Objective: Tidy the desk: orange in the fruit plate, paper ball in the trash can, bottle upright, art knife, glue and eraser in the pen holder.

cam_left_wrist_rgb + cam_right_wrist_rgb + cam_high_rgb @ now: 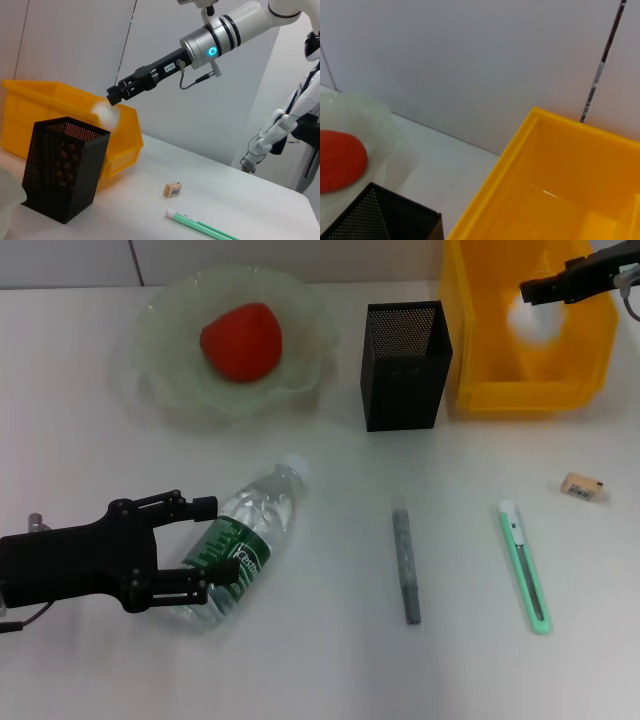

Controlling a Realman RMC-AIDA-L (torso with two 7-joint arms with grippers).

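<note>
The clear bottle (245, 540) with a green label lies on its side at the front left. My left gripper (195, 547) is open, its fingers above the bottle. My right gripper (530, 288) (114, 93) hangs open over the yellow trash can (480, 390), and the white paper ball (530, 320) (106, 112) shows blurred just below its tip. The orange (240, 340) rests in the fruit plate (170, 390). The grey glue stick (405, 565), green art knife (525, 565) and eraser (583, 486) lie on the desk in front of the black mesh pen holder (405, 370).
The pen holder stands between the fruit plate and the trash can, close to the can's left wall. A white wall runs behind the desk. The eraser (173, 189) and art knife (200, 227) lie right of the pen holder (60, 170).
</note>
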